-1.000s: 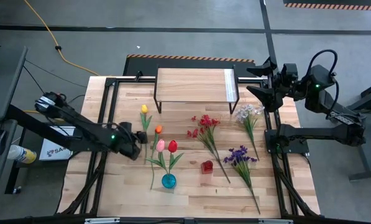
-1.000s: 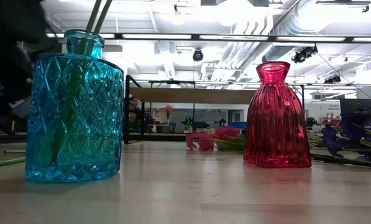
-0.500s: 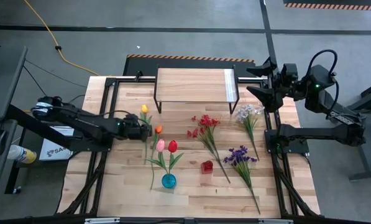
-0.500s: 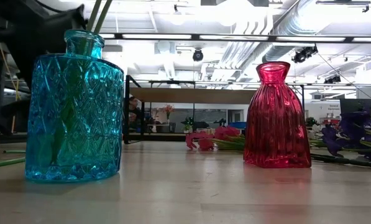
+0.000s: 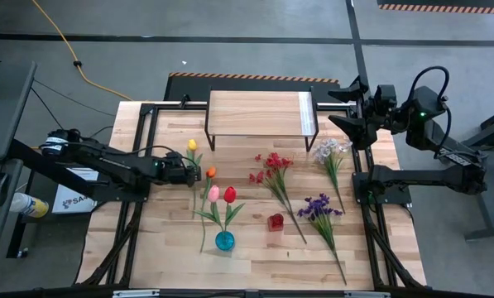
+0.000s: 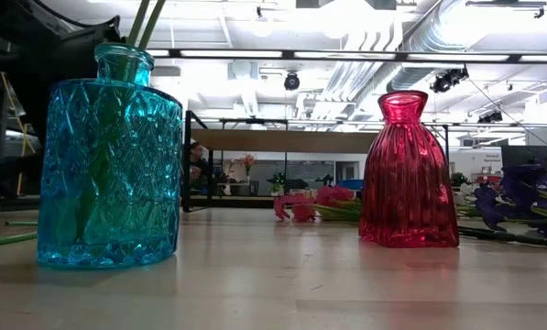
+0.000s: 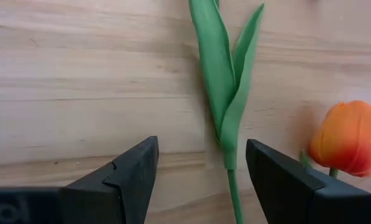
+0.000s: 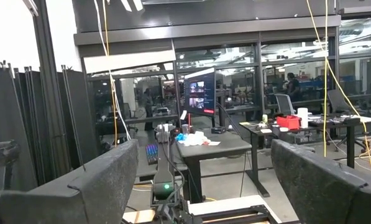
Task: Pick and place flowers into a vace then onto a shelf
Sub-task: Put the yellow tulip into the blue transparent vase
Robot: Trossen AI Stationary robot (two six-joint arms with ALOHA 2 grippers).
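Note:
My left gripper [image 5: 194,170] is open and hovers low over the yellow tulip [image 5: 192,146], which lies flat on the table. In the left wrist view its fingers [image 7: 201,171] stand on either side of the tulip's leafy green stem [image 7: 227,106] without touching it. The orange tulip [image 5: 211,172] [image 7: 352,138] lies just beside it. A blue vase [image 5: 224,240] [image 6: 113,165] holds the pink tulip [image 5: 214,193] and the red tulip [image 5: 229,194] upright. The shelf [image 5: 259,114] stands at the far edge. My right gripper [image 5: 347,105] [image 8: 204,180] is open, raised by the shelf's right end.
A small red vase [image 5: 275,221] [image 6: 409,174] stands right of the blue one. Red sprigs [image 5: 271,165], a white sprig [image 5: 331,150] and purple sprigs [image 5: 318,207] lie on the table's right half. Black frame rails [image 5: 141,149] run along both sides.
My left gripper has moved from beside the blue vase's tulips toward the table's far edge and slightly right, stopping over the yellow tulip's stem. It has stayed there for the last half second. The flowers and vases have not moved.

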